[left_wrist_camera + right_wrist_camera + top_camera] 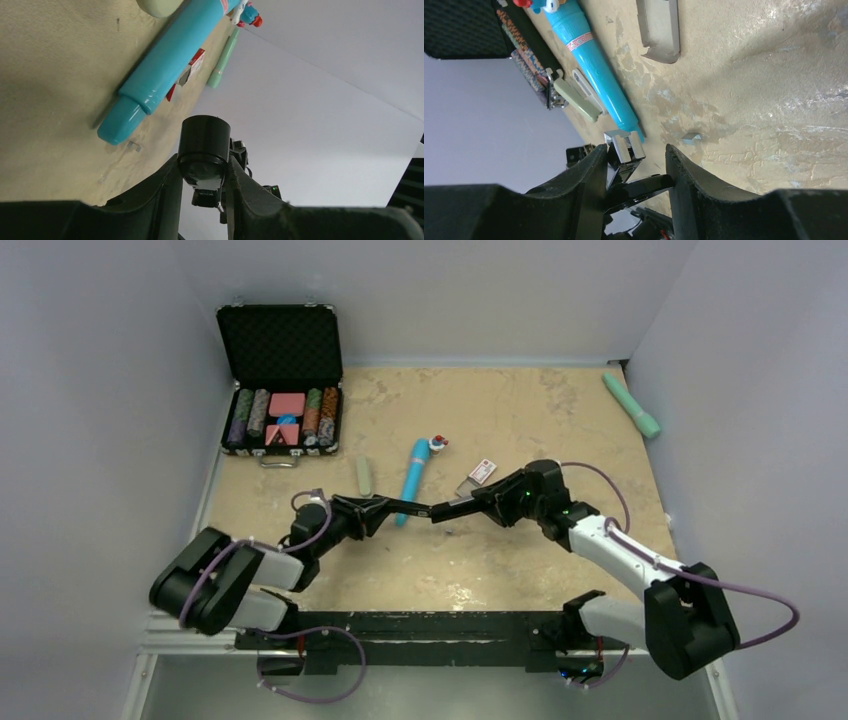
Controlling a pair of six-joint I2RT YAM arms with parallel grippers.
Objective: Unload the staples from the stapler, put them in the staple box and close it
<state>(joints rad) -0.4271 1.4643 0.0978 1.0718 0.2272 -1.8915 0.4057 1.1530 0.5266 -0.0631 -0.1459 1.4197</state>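
The black stapler point(425, 510) hangs above the table point(520, 410), stretched between the two arms. The left gripper point(204, 167) is clenched on its rounded black end; the right gripper point(636, 160) grasps the opposite end, where a black bar spans the gap between its fingers and a silvery channel point(624, 146) pokes out past them. One small silvery clump of staples point(691, 138) lies loose on the table just beside the tip of the long blue item point(596, 65), below and a little to one side of the stapler. The channel may hold more staples, but its inside is turned away from both wrist cameras and I cannot tell.

The task looks partly done; what is left, as I judge it, is to empty the channel and set the stapler down.

The risks come mostly from the two-handed hold. If the arms pull out of line with each other, the stapler could twist in one grip and slip free, since the left fingers bear on a smooth rounded surface. A sudden jerk could fling any leftover staples across the table, where such small pieces would be hard to find beside the blue item. Too little tilt, and a strip could stay lodged in the channel. Lowering the stapler carelessly could also knock the loose clump away.
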